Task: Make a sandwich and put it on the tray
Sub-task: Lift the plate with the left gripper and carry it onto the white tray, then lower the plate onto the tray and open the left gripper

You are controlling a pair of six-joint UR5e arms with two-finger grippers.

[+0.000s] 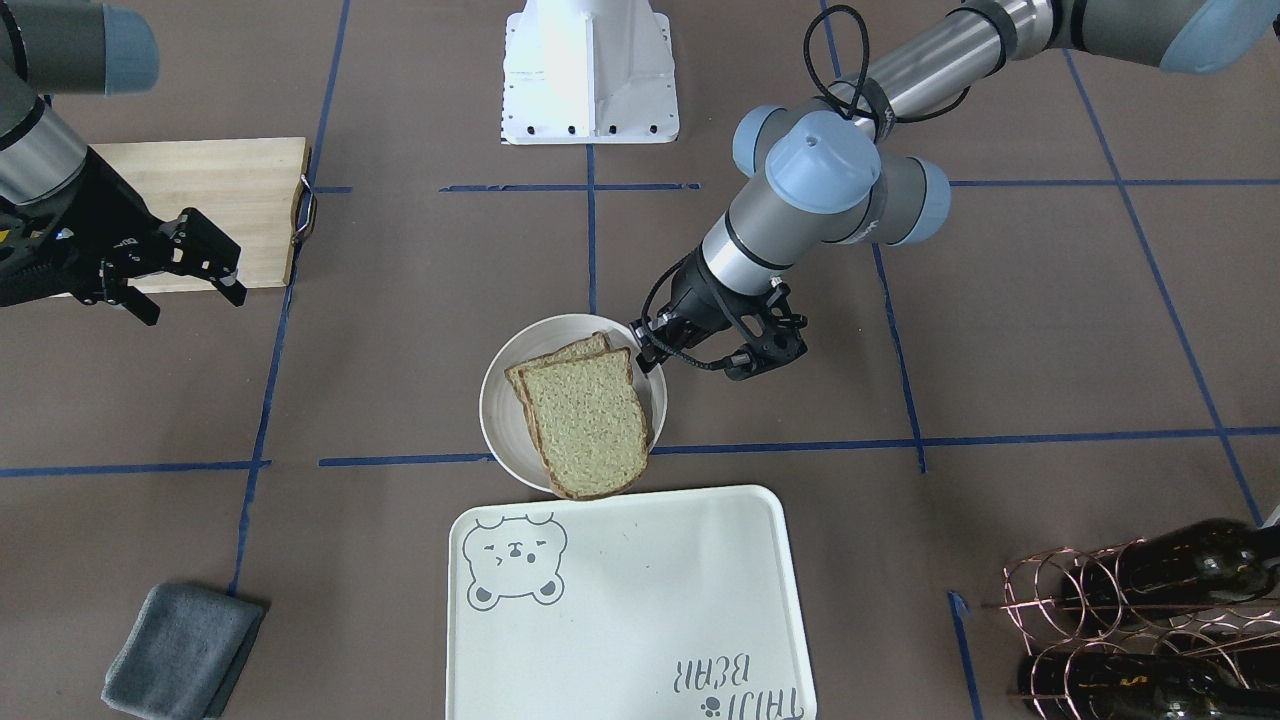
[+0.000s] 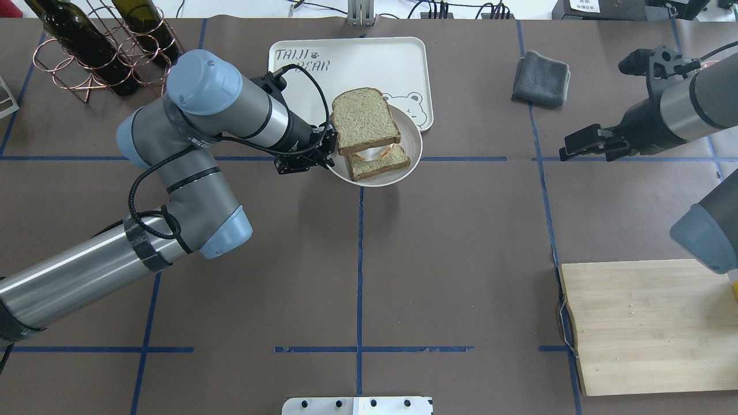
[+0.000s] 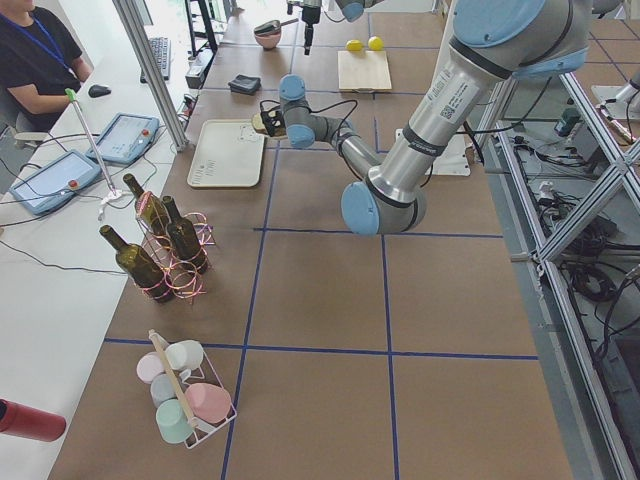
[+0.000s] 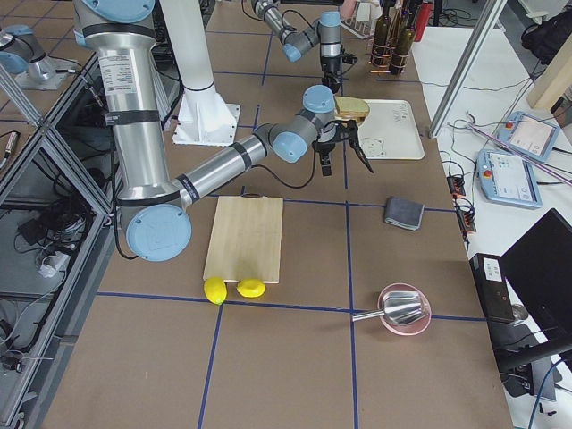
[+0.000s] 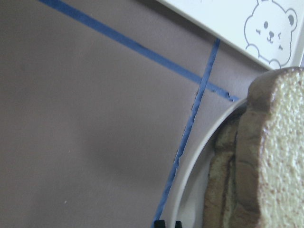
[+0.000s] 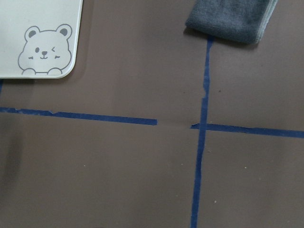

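Jaws of the left gripper [image 1: 648, 352] were closed to a narrow gap on the rim of the round white dish [image 1: 500, 420], at the side of the dish turned away from the tray [image 1: 640, 600]. The left wrist view showed the two fingertips at the frame's bottom edge with the dish rim running straight to them.

The sandwich [image 1: 585, 420] lay on that dish, just beside the jaws. They gripped only the rim, but whether a finger grazed the near crust could not be made out. It was two bread slices, the top one shifted toward the tray so that it overhung the dish rim. The fried egg [image 2: 372, 153] showed as a white and orange sliver between them. The sandwich was not on the tray.

From overhead the dish rim overlapped the tray's bear-face corner. From the front the dish only met the tray's long edge. The dish was held above the table.

Jaws of the right gripper [image 1: 197, 308] stood wide apart with nothing between them, well apart from the tray, over bare table between the wooden cutting board [image 1: 220, 190] and the grey cloth.

A folded grey cloth [image 1: 180, 650] lay near the bear-face end of the tray. A copper wire rack of dark bottles [image 1: 1150, 620] stood off the tray's lettered end.
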